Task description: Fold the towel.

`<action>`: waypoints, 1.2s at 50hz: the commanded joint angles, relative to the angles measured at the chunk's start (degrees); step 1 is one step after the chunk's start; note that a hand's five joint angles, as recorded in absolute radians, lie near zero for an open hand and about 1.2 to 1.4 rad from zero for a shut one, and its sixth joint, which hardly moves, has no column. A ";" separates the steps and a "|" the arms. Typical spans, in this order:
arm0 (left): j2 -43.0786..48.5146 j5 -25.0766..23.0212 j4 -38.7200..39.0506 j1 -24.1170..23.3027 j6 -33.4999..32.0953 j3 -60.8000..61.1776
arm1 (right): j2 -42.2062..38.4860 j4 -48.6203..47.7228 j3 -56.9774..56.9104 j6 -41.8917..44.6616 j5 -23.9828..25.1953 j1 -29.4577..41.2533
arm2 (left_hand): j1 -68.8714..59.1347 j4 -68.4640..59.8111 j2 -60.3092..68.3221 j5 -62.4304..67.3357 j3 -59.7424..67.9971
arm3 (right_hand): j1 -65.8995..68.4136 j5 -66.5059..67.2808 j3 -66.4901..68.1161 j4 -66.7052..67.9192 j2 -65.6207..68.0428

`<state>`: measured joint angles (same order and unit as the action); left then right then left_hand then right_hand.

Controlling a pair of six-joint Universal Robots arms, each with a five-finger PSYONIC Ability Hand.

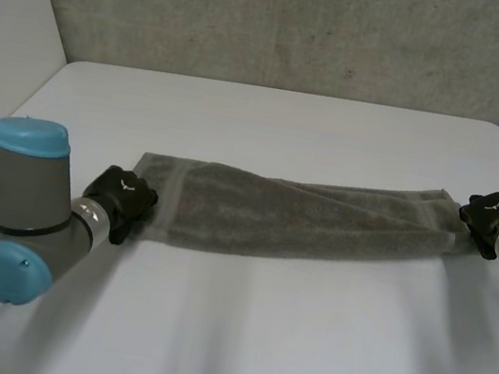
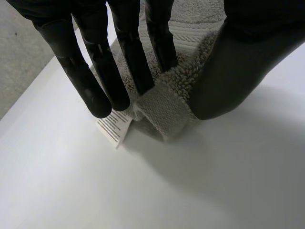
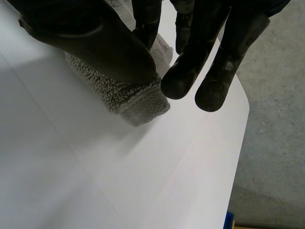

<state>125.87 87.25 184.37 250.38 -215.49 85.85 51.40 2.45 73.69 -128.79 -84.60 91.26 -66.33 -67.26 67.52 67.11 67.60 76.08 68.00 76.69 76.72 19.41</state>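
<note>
A grey towel (image 1: 302, 212) lies bunched in a long strip across the middle of the white table (image 1: 235, 337). My left hand (image 1: 124, 198) is at the strip's left end. In the left wrist view the thumb (image 2: 228, 71) and fingers (image 2: 136, 62) pinch a towel corner (image 2: 164, 109), and a white care label (image 2: 114, 128) pokes out beneath it. My right hand (image 1: 492, 216) is at the strip's right end. In the right wrist view its thumb (image 3: 100, 38) and a finger press together on a folded corner (image 3: 138, 100); the other fingers (image 3: 214, 71) hang beside it.
A grey wall (image 1: 304, 25) runs behind the table's far edge. The right hand works close to the table's right edge (image 3: 240, 138), with grey floor (image 3: 271, 119) beyond it. Bare tabletop lies in front of the towel.
</note>
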 commanded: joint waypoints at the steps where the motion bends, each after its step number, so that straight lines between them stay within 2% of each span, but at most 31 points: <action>1: -2.03 -0.15 -0.15 -0.77 0.16 3.09 | 0.63 0.10 1.19 0.03 -0.21 -0.29 | 4.64 5.57 -5.83 -15.42 -5.91 | 3.92 2.00 3.31 3.28 60.59; 16: -4.41 -0.24 -0.15 -0.86 0.16 8.02 | 1.24 1.95 3.13 0.56 -0.12 -2.75 | 2.96 3.89 -4.15 -13.74 -4.23 | 3.92 2.00 3.31 3.28 60.59; 18: -5.38 -0.24 -0.06 -0.86 0.16 8.63 | 1.51 2.39 3.13 0.56 -0.12 -3.28 | 5.32 6.25 -6.51 -16.10 -6.59 | 3.92 2.00 3.31 3.28 60.59; 20: -8.17 -0.24 0.02 -0.86 0.42 9.42 | 2.47 3.09 3.13 0.56 -0.12 -4.16 | 18.03 18.96 -19.22 -28.81 -19.30 | 3.92 2.00 3.31 3.28 60.59; 21: -8.19 -0.24 0.03 -0.86 0.42 9.43 | 2.47 3.09 3.13 0.56 -0.12 -4.16 | 18.10 19.03 -19.29 -28.88 -19.37 | 3.92 2.00 3.31 3.28 60.59; 23: -10.72 -0.24 0.03 -0.86 0.86 10.12 | 3.17 3.35 2.78 0.56 -0.30 -5.03 | 31.49 32.42 -32.68 -42.27 -32.76 | 3.92 2.00 3.31 3.28 60.59; 25: -12.22 -0.24 0.11 -0.86 0.95 10.39 | 3.61 3.44 2.51 0.56 -0.39 -5.30 | 35.56 36.48 -36.75 -46.33 -36.82 | 3.92 2.00 3.31 3.28 60.59; 31: -17.93 -0.24 0.20 -0.86 2.52 10.30 | 7.65 3.53 0.49 1.70 -1.17 -6.44 | 43.32 44.25 -44.51 -54.10 -44.59 | 3.92 2.00 3.31 3.28 60.59; 40: -21.99 -0.51 2.93 0.02 6.22 9.60 | 11.88 2.92 -3.64 4.43 -4.43 -4.34 | 45.52 46.45 -46.71 -56.30 -46.79 | 3.92 2.00 3.31 3.28 60.59; 42: -22.16 -0.33 4.15 0.63 6.75 9.08 | 12.75 2.57 -6.18 4.34 -4.60 2.57 | 45.69 46.62 -46.88 -56.47 -46.96 | 3.92 2.00 3.31 3.28 60.59; 43: -22.16 -0.33 4.16 0.64 6.75 9.07 | 12.76 2.56 -6.19 4.34 -4.61 2.61 | 45.69 46.62 -46.88 -56.47 -46.96 | 3.92 2.00 3.31 3.28 60.59; 45: -22.34 -0.24 5.21 0.99 7.36 8.29 | 12.06 0.47 -8.38 5.39 -4.34 11.09 | 45.69 46.62 -46.88 -56.47 -46.96 | 3.92 2.00 3.31 3.28 60.59; 48: -22.34 -0.15 5.83 0.99 8.07 7.93 | 11.26 -1.30 -9.00 6.27 -3.81 15.44 | 45.69 46.62 -46.88 -56.47 -46.96 | 3.92 2.00 3.31 3.28 60.59; 50: -22.34 -0.07 6.79 0.90 9.90 7.06 | 6.72 -5.50 -9.88 10.29 -2.68 24.71 | 45.69 46.62 -46.88 -56.47 -46.96 | 3.92 2.00 3.31 3.28 60.59; 51: -22.34 -0.07 6.79 0.90 9.91 7.05 | 6.69 -5.52 -9.88 10.32 -2.67 24.76 | 45.69 46.62 -46.88 -56.47 -46.96 | 3.92 2.00 3.31 3.28 60.59; 53: -22.25 -0.07 7.23 0.81 11.40 6.00 | 1.62 -9.54 -10.50 15.74 -0.57 33.07 | 45.69 46.62 -46.88 -56.47 -46.96 | 3.92 2.00 3.31 3.28 60.59; 56: -22.16 0.02 7.23 0.73 11.85 5.56 | -0.69 -11.15 -10.50 18.23 0.23 36.44 | 45.69 46.62 -46.88 -56.47 -46.96 | 3.92 2.00 3.31 3.28 60.59; 58: -21.81 0.11 7.23 0.38 12.02 4.95 | -5.68 -12.98 -10.41 21.90 2.15 41.87 | 45.69 46.62 -46.88 -56.47 -46.96 | 3.92 2.00 3.31 3.28 60.59; 60: -21.72 0.11 7.23 0.11 12.02 4.77 | -8.14 -13.43 -10.50 23.05 3.03 43.72 | 45.52 46.45 -46.71 -56.30 -46.79 | 3.92 2.00 3.31 3.28 60.59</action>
<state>103.69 87.24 191.61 251.16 -204.21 91.76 52.64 -7.03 63.15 -112.83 -85.06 124.96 -25.92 -26.22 26.86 24.16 25.26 76.38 68.22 76.69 77.22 19.42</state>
